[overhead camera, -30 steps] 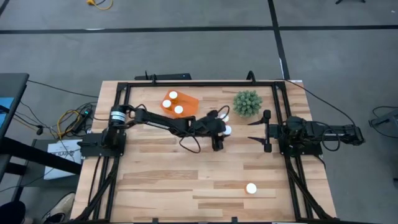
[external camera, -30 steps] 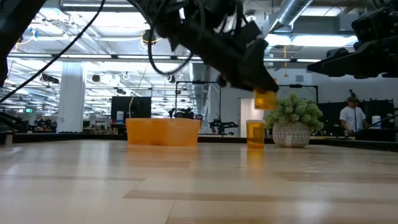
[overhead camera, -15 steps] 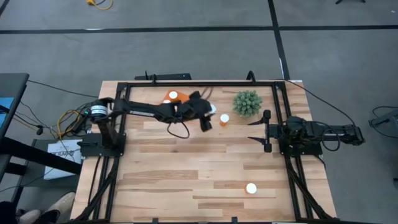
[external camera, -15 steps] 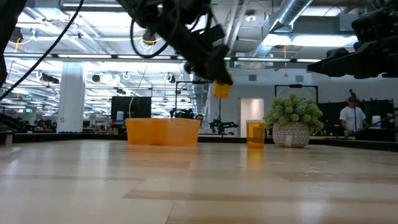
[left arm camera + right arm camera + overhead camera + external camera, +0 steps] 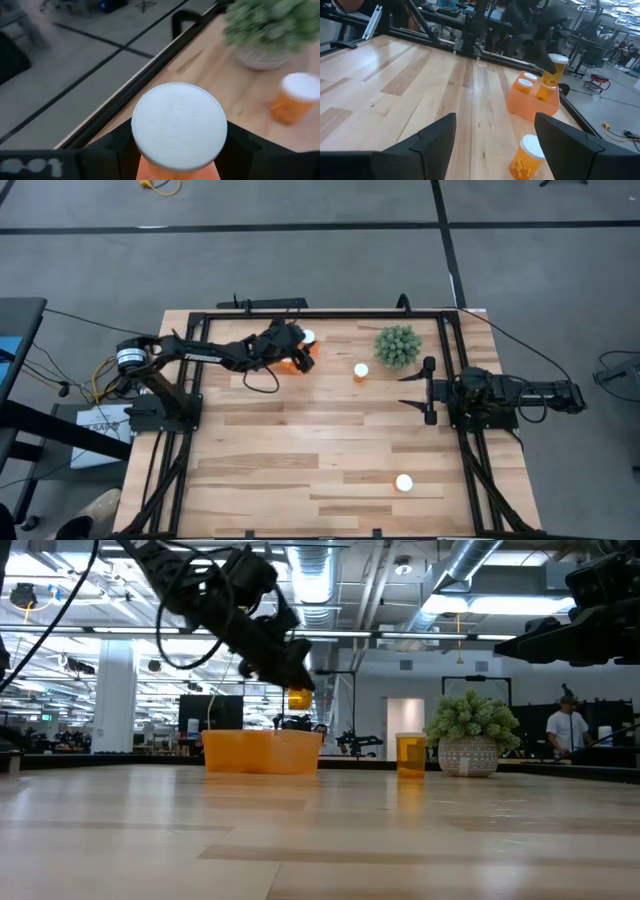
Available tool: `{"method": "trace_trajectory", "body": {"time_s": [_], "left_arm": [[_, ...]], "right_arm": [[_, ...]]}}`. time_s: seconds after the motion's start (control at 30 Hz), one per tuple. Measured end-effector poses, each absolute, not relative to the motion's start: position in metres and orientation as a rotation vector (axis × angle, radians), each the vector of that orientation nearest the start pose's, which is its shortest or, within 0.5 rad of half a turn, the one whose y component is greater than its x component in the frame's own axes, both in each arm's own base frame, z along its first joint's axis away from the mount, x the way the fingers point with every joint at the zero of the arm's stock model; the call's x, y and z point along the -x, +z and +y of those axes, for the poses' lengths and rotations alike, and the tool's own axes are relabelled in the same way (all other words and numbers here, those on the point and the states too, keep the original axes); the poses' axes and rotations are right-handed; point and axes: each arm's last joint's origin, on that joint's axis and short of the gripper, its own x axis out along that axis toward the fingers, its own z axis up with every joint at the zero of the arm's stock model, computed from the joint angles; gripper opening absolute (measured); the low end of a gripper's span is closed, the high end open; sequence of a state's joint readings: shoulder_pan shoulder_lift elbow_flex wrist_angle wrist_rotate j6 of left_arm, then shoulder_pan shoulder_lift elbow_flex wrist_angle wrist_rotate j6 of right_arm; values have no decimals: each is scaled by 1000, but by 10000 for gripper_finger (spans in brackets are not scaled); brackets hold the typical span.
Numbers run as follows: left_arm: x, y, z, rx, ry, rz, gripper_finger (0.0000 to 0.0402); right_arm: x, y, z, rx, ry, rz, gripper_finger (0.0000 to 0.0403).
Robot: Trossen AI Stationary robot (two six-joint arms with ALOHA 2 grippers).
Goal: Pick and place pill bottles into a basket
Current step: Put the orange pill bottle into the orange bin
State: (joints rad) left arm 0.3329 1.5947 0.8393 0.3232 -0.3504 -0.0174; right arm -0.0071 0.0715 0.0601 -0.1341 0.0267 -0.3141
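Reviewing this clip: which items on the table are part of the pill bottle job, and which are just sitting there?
Part of the job:
- carried bottle in the left gripper, above the basket
- bottle beside the plant
- bottle near the table's front edge
- bottles in the basket

Just there:
- green plant
- right gripper, parked, open

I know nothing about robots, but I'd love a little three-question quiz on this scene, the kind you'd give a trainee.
1. True or false: the left gripper holds a pill bottle in the air above the basket.
2. How many pill bottles stand on the bare table outside the basket, seen from above?
A. one
B. two
C. four
3. Fill in: the right gripper waits with its jaws ____ near the plant.

Key: 1 true; 2 B, one beside the plant and one near the front edge; 3 open.
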Motion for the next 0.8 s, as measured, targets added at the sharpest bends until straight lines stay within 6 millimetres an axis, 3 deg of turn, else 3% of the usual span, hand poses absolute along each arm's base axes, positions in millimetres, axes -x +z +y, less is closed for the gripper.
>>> {"method": "trace_trajectory", "body": {"time_s": [0.33,0.8], "left_arm": [[-285,177,128,122,811,405,187],[-276,168,134,189,869,417,187]], "right_arm": [[-98,166,-1,315,-11,150,265],[-98,166,-1,315,-11,150,265]]}}
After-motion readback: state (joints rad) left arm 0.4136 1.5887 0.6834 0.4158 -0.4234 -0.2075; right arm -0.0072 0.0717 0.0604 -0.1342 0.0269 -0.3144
